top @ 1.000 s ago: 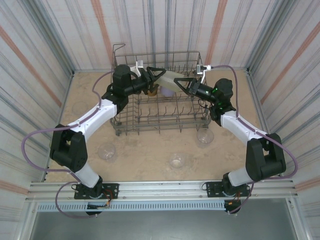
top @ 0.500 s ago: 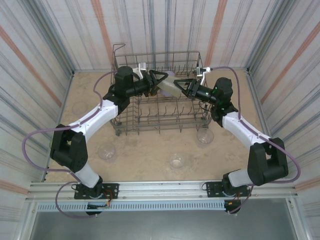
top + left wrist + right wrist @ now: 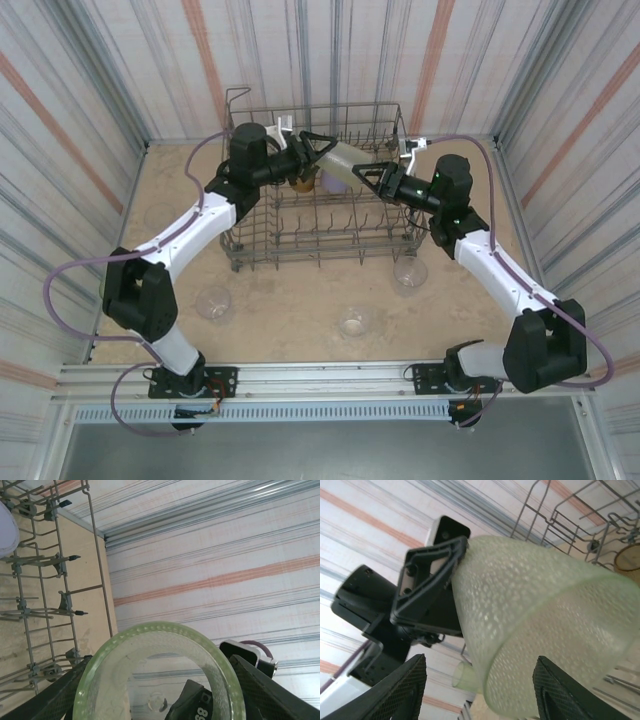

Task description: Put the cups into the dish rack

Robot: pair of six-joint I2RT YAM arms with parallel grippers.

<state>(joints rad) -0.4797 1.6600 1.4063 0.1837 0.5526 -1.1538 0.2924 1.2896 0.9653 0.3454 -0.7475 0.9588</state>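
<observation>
Risk first: the yellow-green cup [image 3: 342, 160] is in the air over the far side of the dish rack [image 3: 330, 256], caught between both arms in what looks like a handover. The left hand [image 3: 322, 150] is clamped on its narrow base end. The right hand [image 3: 362, 173] has its fingers apart on either side of the wide rim end, w/ no grip yet as far as I can tell. If the left lets go before the right closes, the cup drops onto the tines & may bounce out. The wall is tapered & dimpled, so a squeeze near the rim could slide off. If both clamp & pull, the cup may twist or pop free.

Contents: the rack holds an amber cup [image 3: 299, 183] & a lavender cup [image 3: 6, 530] near its middle, toward the far side; the other rows look bare. Four clear cups wait on the table [image 3: 290, 300]: two near its near edge [image 3: 213, 302] [image 3: 352, 321], one left of the rack & one just beside the rack's near right corner [image 3: 410, 271].
</observation>
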